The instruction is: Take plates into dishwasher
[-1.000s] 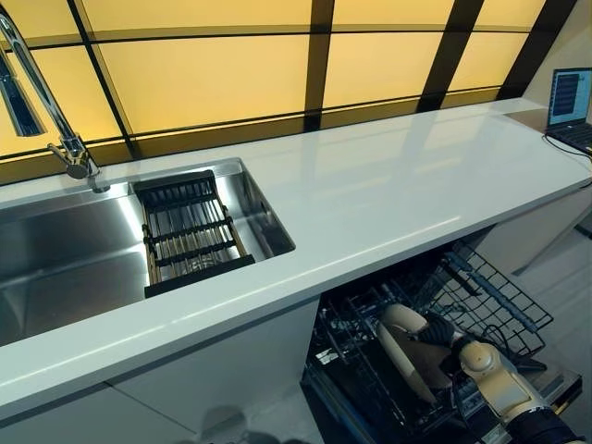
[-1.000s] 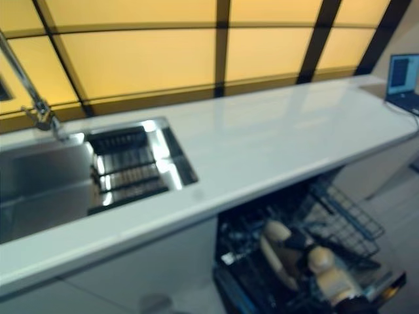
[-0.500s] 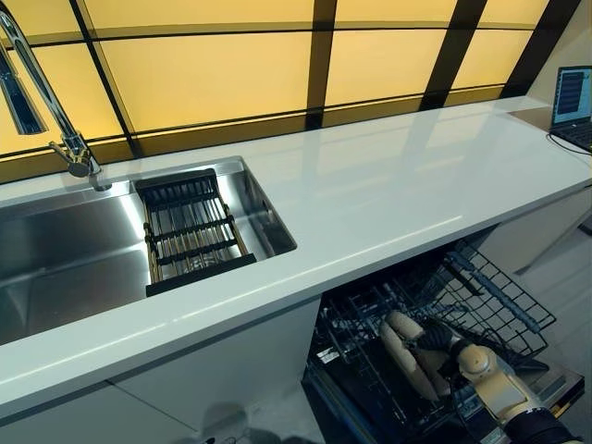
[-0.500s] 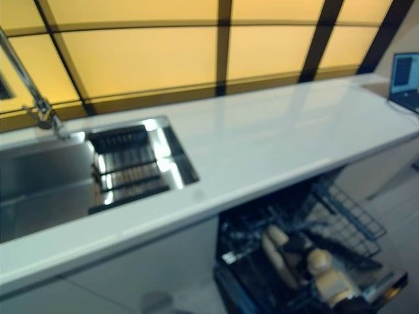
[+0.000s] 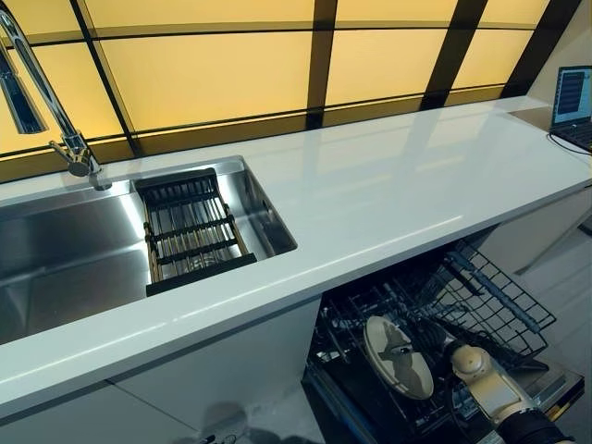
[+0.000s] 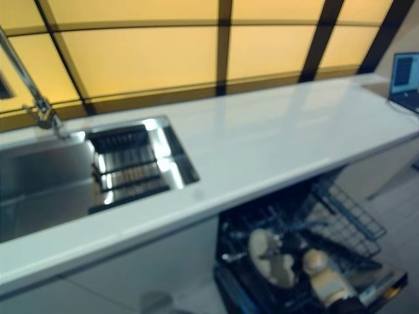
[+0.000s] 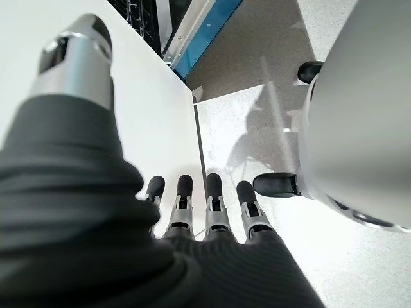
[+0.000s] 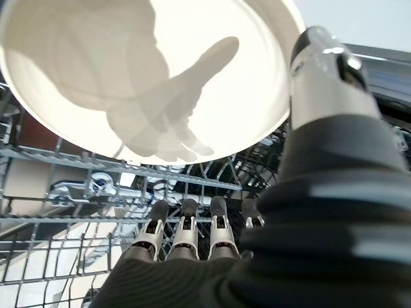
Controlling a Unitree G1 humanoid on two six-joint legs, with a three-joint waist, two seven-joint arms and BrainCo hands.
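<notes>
A white plate [image 5: 398, 359] stands on edge among the tines of the dishwasher's lower rack [image 5: 356, 319], its face turned toward the camera. My right hand [image 5: 434, 335] is just behind it, to the right. In the right wrist view the plate [image 8: 141, 70] fills the space past my right hand [image 8: 215, 234]. The fingers are straight and hold nothing, and the thumb reaches up beside the rim. The hand's shadow falls on the plate. My left hand [image 7: 212, 212] hangs open by a white cabinet front [image 7: 148, 115], pointing at the floor.
A second wire rack [image 5: 499, 296] juts out to the right above the open dishwasher door [image 5: 560, 388]. The white countertop [image 5: 388, 194] overhangs the dishwasher. A steel sink [image 5: 55, 259] with a drainer [image 5: 190, 231] and a tap [image 5: 55, 111] is at left. A laptop [image 5: 572, 102] sits far right.
The plate, earlier tilted edge-on in my right hand, has swung down and left into the rack and now shows its face. The hand's fingers have come off it.
</notes>
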